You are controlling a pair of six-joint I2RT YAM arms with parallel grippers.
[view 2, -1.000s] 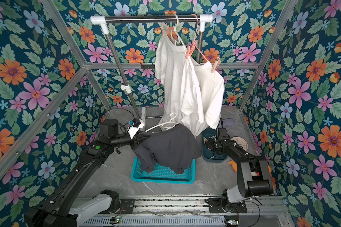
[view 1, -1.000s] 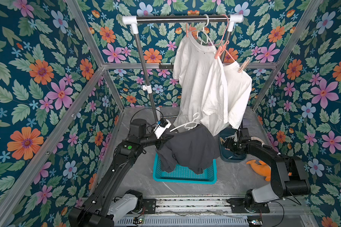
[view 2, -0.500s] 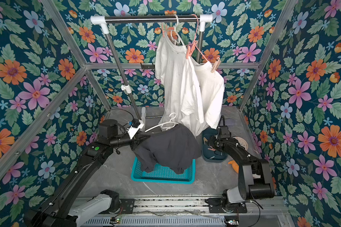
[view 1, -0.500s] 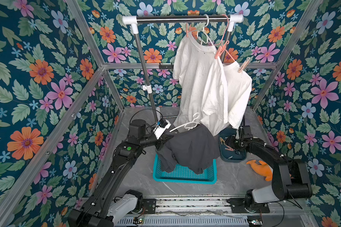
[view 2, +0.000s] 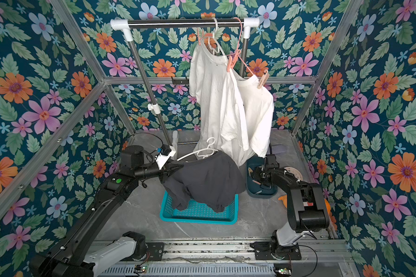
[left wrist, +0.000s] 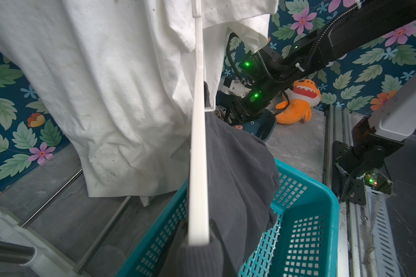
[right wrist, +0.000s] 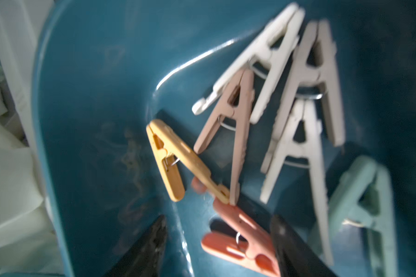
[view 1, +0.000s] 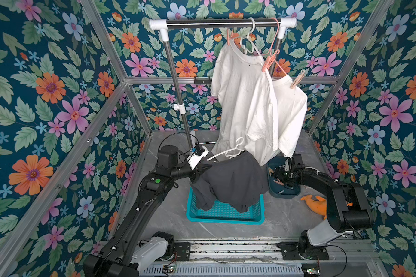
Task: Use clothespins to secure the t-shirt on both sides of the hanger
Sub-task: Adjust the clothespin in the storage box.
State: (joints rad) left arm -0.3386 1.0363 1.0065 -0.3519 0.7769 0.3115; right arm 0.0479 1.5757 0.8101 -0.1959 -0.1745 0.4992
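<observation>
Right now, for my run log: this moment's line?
left gripper: shut on hanger | right gripper: open over salmon clothespin, tray | dark t-shirt: unpinned

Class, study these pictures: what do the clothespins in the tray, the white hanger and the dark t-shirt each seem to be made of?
Clothespins: apparently moulded plastic, matte pastel colours, with thin wire springs. White hanger: probably plastic, smooth, evenly coloured with a slight sheen. Dark t-shirt: soft knit fabric, likely cotton; it drapes and creases.
</observation>
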